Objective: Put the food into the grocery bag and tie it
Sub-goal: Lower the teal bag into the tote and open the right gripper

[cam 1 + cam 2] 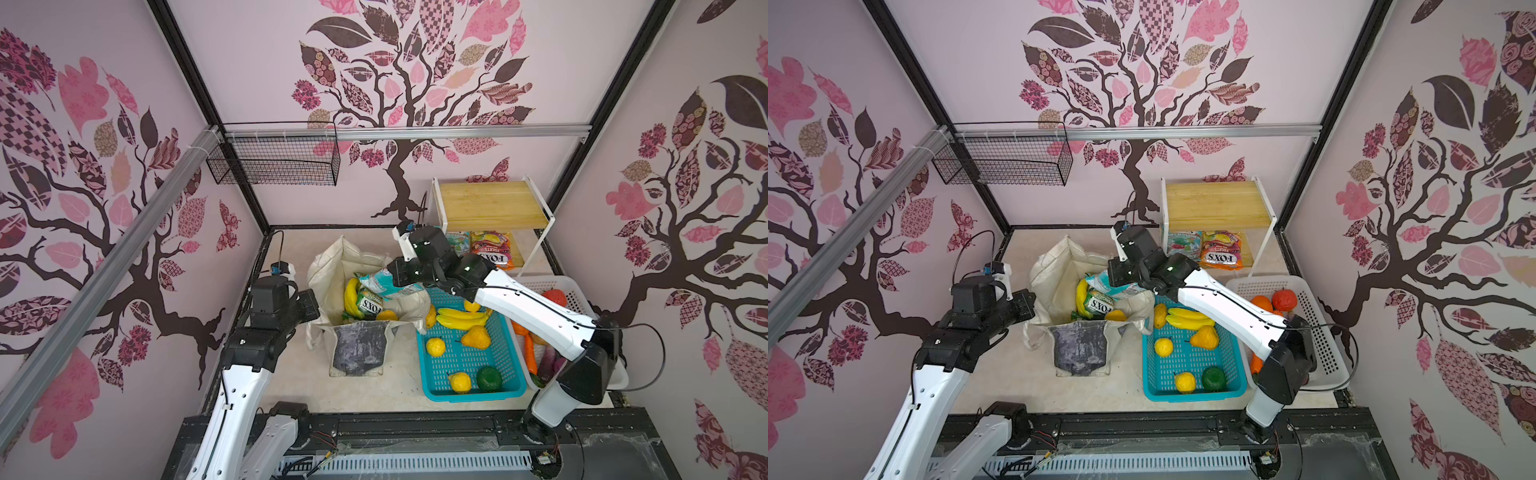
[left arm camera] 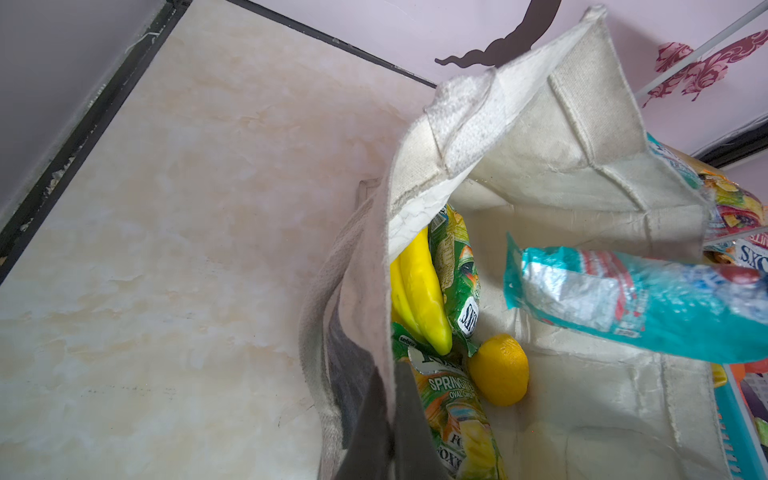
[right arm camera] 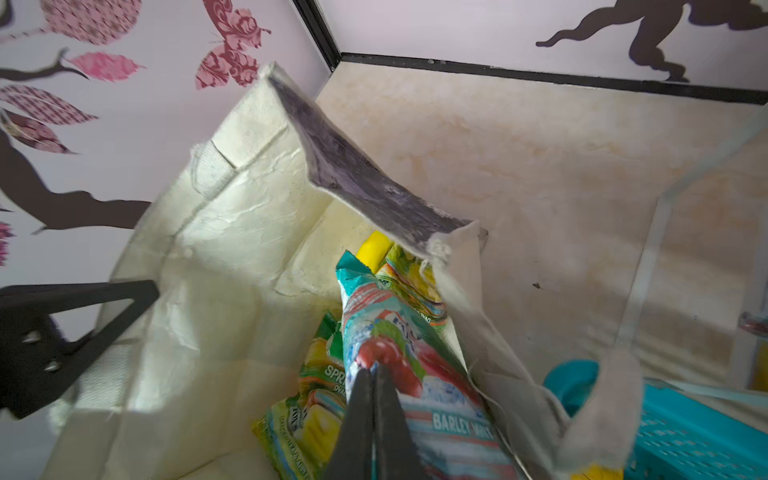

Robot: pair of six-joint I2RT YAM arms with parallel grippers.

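Observation:
The cream grocery bag [image 1: 361, 349] [image 1: 1079, 349] stands open on the table, left of centre. Inside lie yellow bananas [image 2: 419, 299], a green FOX'S packet [image 2: 453, 399] and a yellow round fruit [image 2: 498, 370]. My left gripper [image 1: 316, 300] [image 2: 388, 399] is shut on the bag's left rim, with the cloth edge pinched between its fingers. My right gripper [image 1: 390, 282] [image 3: 374, 370] is shut on a teal sweet packet [image 1: 376, 284] [image 3: 436, 399]. The packet hangs slanted over the bag's mouth, its free end pointing down inside.
A teal basket [image 1: 473, 395] right of the bag holds bananas [image 1: 461, 318], a pear and round fruits. A white basket [image 1: 582, 299] further right holds red and orange pieces. A wooden shelf [image 1: 490, 203] at the back stands over more packets [image 1: 492, 249]. A wire basket [image 1: 274, 162] hangs on the wall.

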